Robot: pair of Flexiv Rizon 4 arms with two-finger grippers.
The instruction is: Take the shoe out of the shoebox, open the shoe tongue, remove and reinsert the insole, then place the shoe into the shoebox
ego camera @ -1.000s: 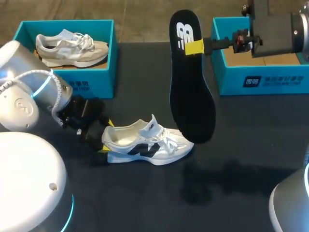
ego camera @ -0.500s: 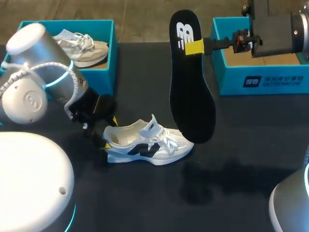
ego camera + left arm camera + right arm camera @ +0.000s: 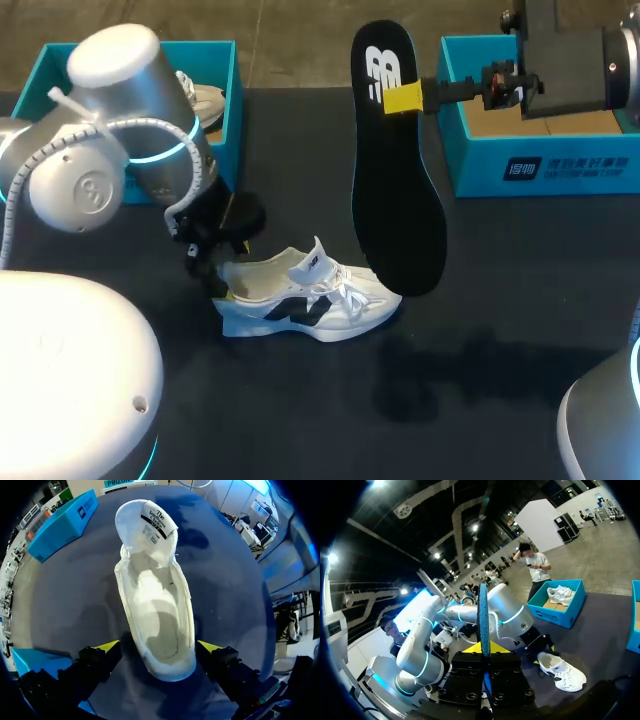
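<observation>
The shoe point(image 3: 310, 300) is white with a black side mark. It stands upright on its sole on the table, left of the middle, with its toe pointing right. Its tongue point(image 3: 149, 522) is pulled up and forward, leaving the pale inside open.

The insole point(image 3: 395, 180) is black with a white mark at the heel end. It hangs upright in the air, heel end up and toe end just over the shoe's toe, pinched near the heel between the jaws of the right gripper point(image 3: 403, 97).

The teal shoebox point(image 3: 545, 165) sits open at the far right, showing its brown floor.
</observation>
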